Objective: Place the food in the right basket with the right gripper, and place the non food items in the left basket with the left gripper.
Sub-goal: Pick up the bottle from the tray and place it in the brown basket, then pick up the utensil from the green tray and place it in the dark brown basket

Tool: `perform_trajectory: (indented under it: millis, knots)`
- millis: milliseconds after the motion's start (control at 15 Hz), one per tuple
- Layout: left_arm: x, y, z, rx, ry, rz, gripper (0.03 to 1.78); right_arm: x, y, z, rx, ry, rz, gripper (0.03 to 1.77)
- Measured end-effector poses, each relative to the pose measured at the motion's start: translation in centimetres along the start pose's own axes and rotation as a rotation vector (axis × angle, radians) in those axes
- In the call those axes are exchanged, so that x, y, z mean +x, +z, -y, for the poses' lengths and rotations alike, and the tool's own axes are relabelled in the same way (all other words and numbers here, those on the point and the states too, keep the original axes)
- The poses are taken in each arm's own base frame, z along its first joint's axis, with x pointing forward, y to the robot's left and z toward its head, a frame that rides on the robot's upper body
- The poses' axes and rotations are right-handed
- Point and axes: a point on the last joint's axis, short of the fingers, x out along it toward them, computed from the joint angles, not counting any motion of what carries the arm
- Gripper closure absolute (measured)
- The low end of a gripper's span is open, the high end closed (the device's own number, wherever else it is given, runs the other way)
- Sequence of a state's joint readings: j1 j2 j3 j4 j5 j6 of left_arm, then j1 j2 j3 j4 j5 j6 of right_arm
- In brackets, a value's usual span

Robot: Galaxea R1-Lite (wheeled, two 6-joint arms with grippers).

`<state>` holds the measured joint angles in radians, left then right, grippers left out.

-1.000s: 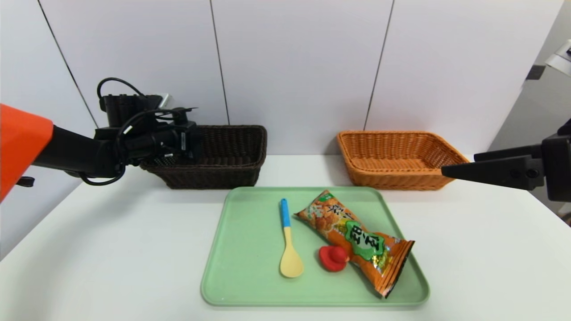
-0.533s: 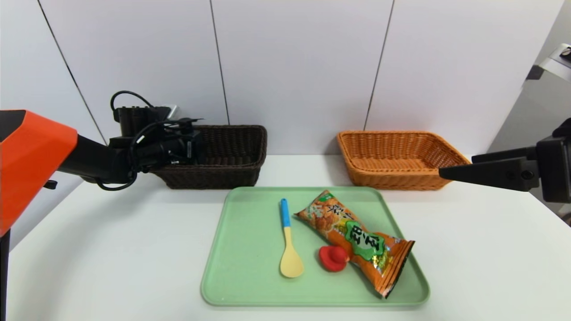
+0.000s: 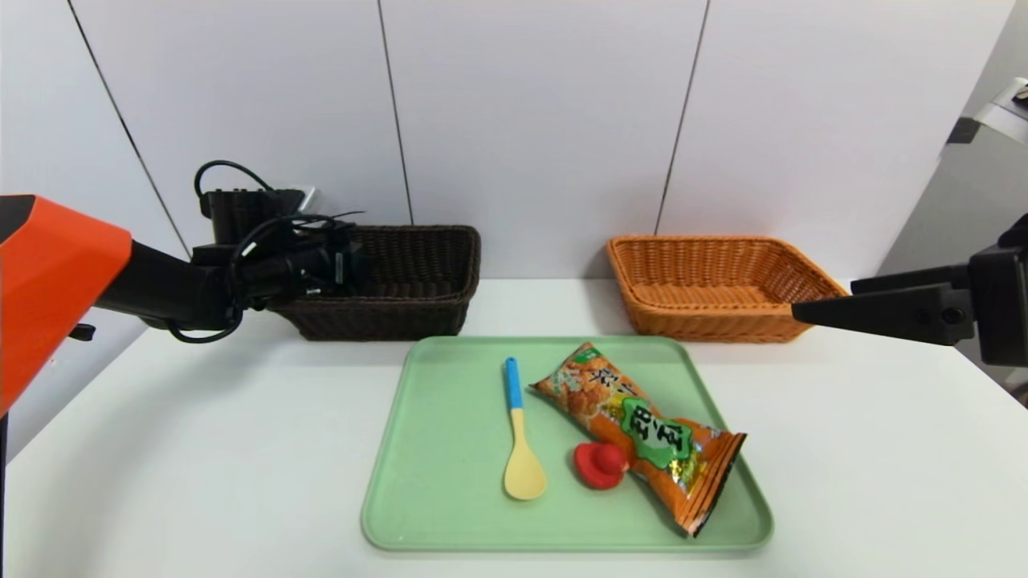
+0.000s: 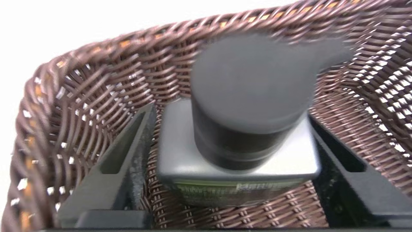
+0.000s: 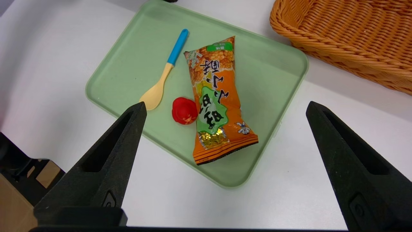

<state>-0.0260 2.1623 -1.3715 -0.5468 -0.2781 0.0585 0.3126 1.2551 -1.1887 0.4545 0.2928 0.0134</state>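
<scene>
1. The left gripper (image 4: 230,167) sits inside the dark left basket (image 3: 418,273), fingers spread on either side of a grey bottle with a black cap (image 4: 244,129), not pressing it.
2. The right gripper (image 5: 225,112) hangs at the right, fingers spread wide, holding nothing.
3. On the green tray (image 3: 434,449) lie a spoon (image 3: 520,437), a snack bag (image 3: 642,429) and a red toy (image 3: 598,464) touching the bag.
4. The orange right basket (image 3: 715,285) stands far right.

- Head view: high, facing forward-down over whole white table (image 3: 201,449), both baskets against the wall.
- Left wrist view: very close, looking down into dark basket (image 4: 80,96).
- Right wrist view: farther off, angled down; shares green tray (image 5: 267,64) and orange basket (image 5: 347,35) with head view.
</scene>
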Motion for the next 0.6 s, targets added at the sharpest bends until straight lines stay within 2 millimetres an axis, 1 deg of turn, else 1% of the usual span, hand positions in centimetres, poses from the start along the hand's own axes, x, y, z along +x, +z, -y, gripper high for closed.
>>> perform_trajectory:
  millis: [133, 400, 600]
  knots:
    - [-1.1, 1.1, 0.2, 0.008, 0.003, 0.023, 0.28, -0.1, 0.0, 0.0, 0.001, 0.001, 0.002, 0.09]
    - [-4.0, 3.8, 0.8, 0.031, 0.008, 0.077, 0.21, -0.4, 0.0, -0.1, -0.001, 0.004, 0.010, 0.09]
    - [-6.2, 5.1, 1.4, 0.040, 0.009, 0.102, 0.18, -0.6, -0.1, -0.2, -0.003, 0.006, 0.015, 0.09]
